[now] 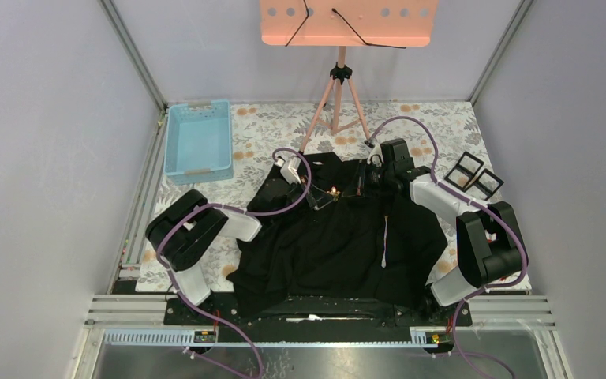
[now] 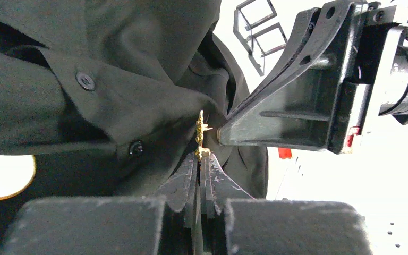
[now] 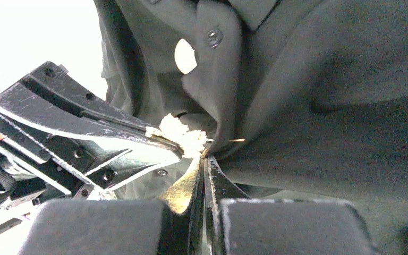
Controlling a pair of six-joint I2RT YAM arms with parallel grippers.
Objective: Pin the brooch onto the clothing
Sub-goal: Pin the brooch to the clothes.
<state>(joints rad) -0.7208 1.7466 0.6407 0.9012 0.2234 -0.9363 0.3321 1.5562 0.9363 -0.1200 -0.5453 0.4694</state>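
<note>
With my left hand clenched on the brooch and my right hand pinching a fold of the clothing, which lies mid-surface toward the near edge, I should hold that fold taut and drive the pin squarely through.

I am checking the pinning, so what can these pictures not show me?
Left wrist view: the brooch, held in the left pincer, shows edge-on; its face is hidden.
Right wrist view: glare washes it out; shirt folds hide whether it is pinned through.
Top view: the brooch is too small to read.
</note>
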